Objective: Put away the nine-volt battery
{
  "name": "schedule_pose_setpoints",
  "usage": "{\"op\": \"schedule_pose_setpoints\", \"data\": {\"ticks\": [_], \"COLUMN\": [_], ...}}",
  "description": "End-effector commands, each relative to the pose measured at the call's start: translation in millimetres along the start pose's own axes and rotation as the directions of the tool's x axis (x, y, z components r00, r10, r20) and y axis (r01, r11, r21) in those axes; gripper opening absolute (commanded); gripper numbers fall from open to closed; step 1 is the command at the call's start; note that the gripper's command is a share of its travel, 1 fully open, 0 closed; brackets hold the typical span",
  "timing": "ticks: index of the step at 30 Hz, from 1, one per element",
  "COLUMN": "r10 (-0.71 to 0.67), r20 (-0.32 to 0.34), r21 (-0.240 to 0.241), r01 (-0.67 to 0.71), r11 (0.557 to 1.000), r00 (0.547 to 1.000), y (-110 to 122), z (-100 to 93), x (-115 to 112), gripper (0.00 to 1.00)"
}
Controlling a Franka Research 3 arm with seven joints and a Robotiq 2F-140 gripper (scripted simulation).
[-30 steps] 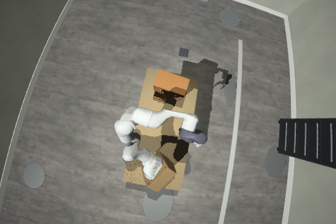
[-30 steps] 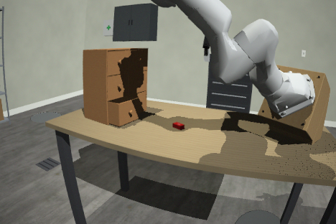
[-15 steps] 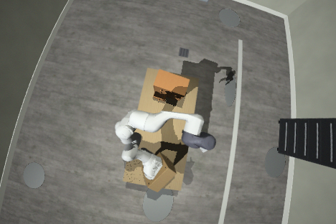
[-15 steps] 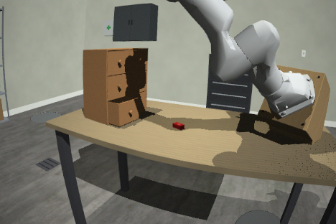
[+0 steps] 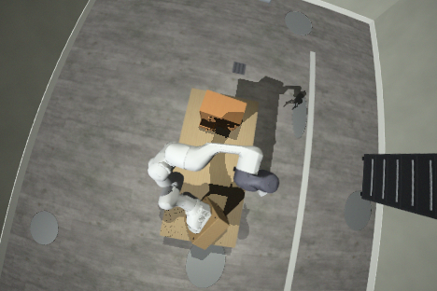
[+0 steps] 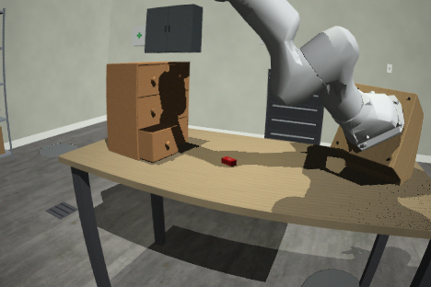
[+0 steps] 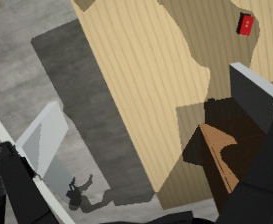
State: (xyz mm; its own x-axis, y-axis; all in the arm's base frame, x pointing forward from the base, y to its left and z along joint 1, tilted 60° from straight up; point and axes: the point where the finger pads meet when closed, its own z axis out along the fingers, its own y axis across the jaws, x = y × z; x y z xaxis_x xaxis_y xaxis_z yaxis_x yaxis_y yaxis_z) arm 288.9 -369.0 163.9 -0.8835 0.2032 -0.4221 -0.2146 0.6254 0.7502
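Note:
The small wooden chest (image 6: 147, 109) stands at the table's left end, with three knobbed drawers; it also shows from above (image 5: 223, 111). Its bottom drawer (image 6: 162, 143) stands a little out of the front; the upper two look flush. What the drawers hold is hidden. The red nine-volt battery (image 6: 228, 161) lies on the table in front of the chest, and at the top right of the wrist view (image 7: 245, 23). My gripper (image 5: 257, 181) hangs high over the table's far edge, well away from the battery. Its fingers are wide open and empty.
A wooden wedge-shaped mount (image 6: 387, 135) carries the arm's base at the table's right end. The arm casts dark shadows across the chest front and the table. A dark drawer cabinet (image 6: 292, 121) stands behind the table.

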Motion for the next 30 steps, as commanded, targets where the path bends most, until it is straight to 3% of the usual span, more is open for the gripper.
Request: {"op": "schedule_pose_setpoints", "data": {"ticks": [1,5,6,8,9,10,11,13,14,15,17,19,22,24,30], "r10": [0.017,0.017,0.017,0.017,0.017,0.017,0.017,0.017,0.017,0.017,0.017,0.017,0.017,0.017,0.017], "r20": [-0.004,-0.004,-0.004,-0.004,-0.004,-0.004,-0.004,-0.004,-0.004,-0.004,-0.004,-0.004,-0.004,-0.003,-0.004], "r21": [-0.007,-0.007,-0.007,-0.007,-0.007,-0.007,-0.007,-0.007,-0.007,-0.007,-0.007,-0.007,-0.007,-0.007,-0.007], "r01": [-0.017,-0.017,-0.017,-0.017,-0.017,-0.017,-0.017,-0.017,-0.017,-0.017,-0.017,-0.017,-0.017,-0.017,-0.017], "r11": [1.0,1.0,1.0,1.0,1.0,1.0,1.0,1.0,1.0,1.0,1.0,1.0,1.0,1.0,1.0], "r00": [1.0,1.0,1.0,1.0,1.0,1.0,1.0,1.0,1.0,1.0,1.0,1.0,1.0,1.0,1.0], "y": [21,83,83,122,122,143,143,187,187,209,209,250,270,303,344], "z": [-0.4,-0.8,-0.8,-1.0,-1.0,-1.1,-1.1,-1.4,-1.4,-1.5,-1.5,-1.7,-1.9,-2.1,-2.3], "x": [-4,-21,-21,-32,-32,-38,-38,-50,-50,-56,-56,-67,-72,-81,-93], "gripper": [1.0,1.0,1.0,1.0,1.0,1.0,1.0,1.0,1.0,1.0,1.0,1.0,1.0,1.0,1.0]}}
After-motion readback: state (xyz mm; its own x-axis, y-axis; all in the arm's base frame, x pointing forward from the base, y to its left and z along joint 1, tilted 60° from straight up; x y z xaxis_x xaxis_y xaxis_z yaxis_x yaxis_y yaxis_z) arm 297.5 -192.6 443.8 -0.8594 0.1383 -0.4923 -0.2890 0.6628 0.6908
